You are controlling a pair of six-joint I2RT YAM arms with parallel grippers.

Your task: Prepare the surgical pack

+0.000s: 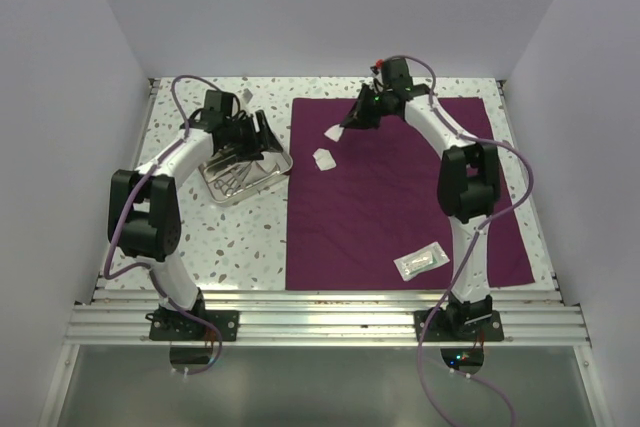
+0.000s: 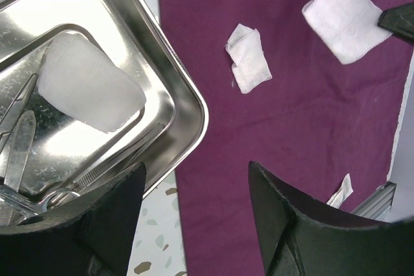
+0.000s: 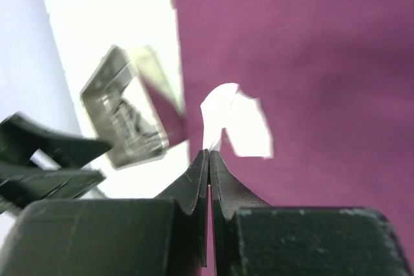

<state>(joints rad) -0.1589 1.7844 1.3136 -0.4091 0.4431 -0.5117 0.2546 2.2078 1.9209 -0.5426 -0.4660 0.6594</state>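
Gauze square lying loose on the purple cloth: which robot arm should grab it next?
Probably right, once it is free. The left hand is open and empty, hovering by the steel tray, near the loose gauze square. The right hand is shut on a second gauze square.

the bench [image 1: 240,242] has a white top flecked with grey and brown speckles, and plain white walls [image 1: 330,7] close it in at the back and on both sides. ribbed aluminium rails [image 1: 330,319] run along its near edge, with a dull grey panel [image 1: 320,387] below them.
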